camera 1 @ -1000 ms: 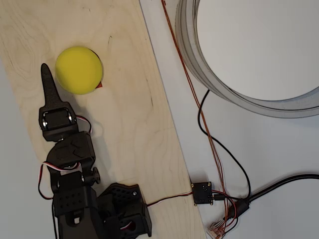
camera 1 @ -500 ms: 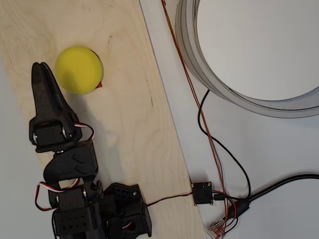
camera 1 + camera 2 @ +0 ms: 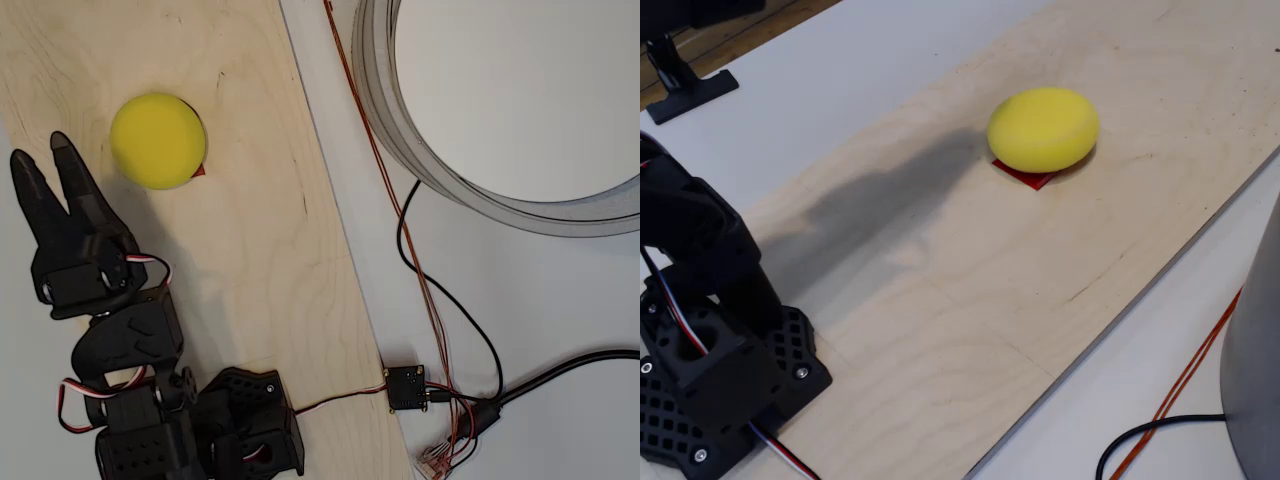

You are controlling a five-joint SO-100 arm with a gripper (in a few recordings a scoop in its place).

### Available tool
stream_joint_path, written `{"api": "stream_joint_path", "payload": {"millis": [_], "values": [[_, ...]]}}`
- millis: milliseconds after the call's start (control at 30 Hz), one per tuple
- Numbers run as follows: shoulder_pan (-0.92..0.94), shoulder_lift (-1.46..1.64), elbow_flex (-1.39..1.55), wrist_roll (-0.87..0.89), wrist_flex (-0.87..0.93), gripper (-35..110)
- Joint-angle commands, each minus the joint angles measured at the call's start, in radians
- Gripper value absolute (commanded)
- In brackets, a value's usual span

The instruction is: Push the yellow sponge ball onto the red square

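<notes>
While the yellow sponge ball [image 3: 158, 141] sits over most of the red square [image 3: 199, 171], only a corner of red peeks out on the side away from the pincer [image 3: 43, 159] in the overhead view; the fixed view shows the same patch [image 3: 1027, 176] edging out from under the ball [image 3: 1044, 128]. By the look of it the push is nearly or fully done. Any last correction would call for a light nudge from the pincer's side, driving the ball toward that exposed corner, with the tips kept low on the foam so it slides rather than rolls past the patch.

Up and to the right of the pincer the ball rests apart from it, with bare wood between. The pincer's two black fingers stand parted in a narrow V, holding nothing, at the left edge of the wooden board [image 3: 270, 250] that serves as the surface.

Farther right, well away from the pincer, a large round pale drum [image 3: 500, 120] fills the corner, and black and orange cables [image 3: 440, 300] run beside the board to a small black module [image 3: 406, 387]. Nothing lies between pincer and ball.
</notes>
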Motion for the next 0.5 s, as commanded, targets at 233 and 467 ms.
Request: {"api": "stream_joint_path", "payload": {"millis": [233, 467], "values": [[0.074, -0.118, -0.252, 0.061, 0.227, -1], [-0.008, -0.041, -0.124, -0.041, 0.150, 42]]}}
